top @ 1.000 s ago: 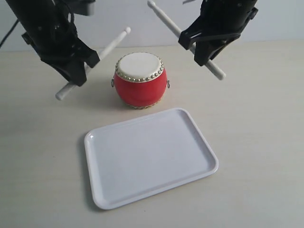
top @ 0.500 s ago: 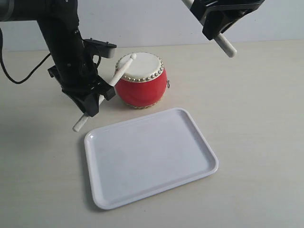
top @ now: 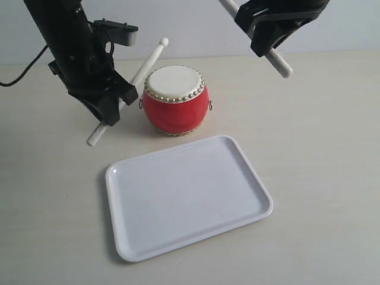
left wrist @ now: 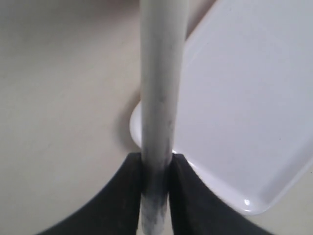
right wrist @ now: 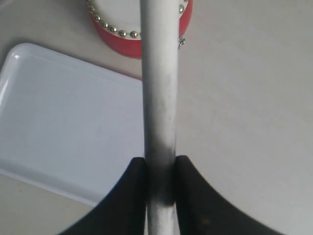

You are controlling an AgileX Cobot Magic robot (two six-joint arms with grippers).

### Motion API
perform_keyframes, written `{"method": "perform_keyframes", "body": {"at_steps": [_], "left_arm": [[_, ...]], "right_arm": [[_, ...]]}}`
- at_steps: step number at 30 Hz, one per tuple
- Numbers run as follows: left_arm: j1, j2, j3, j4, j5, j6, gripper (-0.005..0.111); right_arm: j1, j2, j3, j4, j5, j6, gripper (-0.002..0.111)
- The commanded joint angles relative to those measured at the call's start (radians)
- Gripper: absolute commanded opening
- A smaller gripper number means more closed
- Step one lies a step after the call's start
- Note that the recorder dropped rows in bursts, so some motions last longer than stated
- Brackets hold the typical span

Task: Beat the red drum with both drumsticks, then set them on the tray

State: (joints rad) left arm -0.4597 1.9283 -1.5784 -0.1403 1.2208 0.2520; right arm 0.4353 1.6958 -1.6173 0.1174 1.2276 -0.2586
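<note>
The red drum with its cream skin stands behind the white tray. My left gripper is shut on one pale drumstick, whose rounded tip hovers above the drum's left rim. In the left wrist view that drumstick runs out from the left gripper over the tray's corner. My right gripper holds the other drumstick high at the right, its tip end out of frame. The right wrist view shows this drumstick clamped in the right gripper above the drum and tray.
The pale tabletop spreads around the drum and tray. A black cable trails from the left arm at the far left.
The left arm has lifted its stick off the drum skin, the tip now above the rim. The right arm has come down a little from its high position.
</note>
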Motion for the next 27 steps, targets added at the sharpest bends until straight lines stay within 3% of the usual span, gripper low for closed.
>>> {"method": "perform_keyframes", "body": {"at_steps": [1, 11, 27], "left_arm": [[-0.004, -0.053, -0.003, 0.005, 0.0, 0.001, 0.0], [-0.004, -0.168, -0.003, 0.027, 0.0, -0.005, 0.0], [-0.004, -0.195, -0.003, 0.027, 0.0, -0.005, 0.0]], "right_arm": [[0.001, 0.105, -0.005, -0.002, -0.007, 0.0, 0.0], [0.001, 0.327, 0.084, -0.015, -0.007, -0.001, 0.0], [0.001, 0.147, 0.083, -0.012, -0.007, 0.0, 0.0]]}}
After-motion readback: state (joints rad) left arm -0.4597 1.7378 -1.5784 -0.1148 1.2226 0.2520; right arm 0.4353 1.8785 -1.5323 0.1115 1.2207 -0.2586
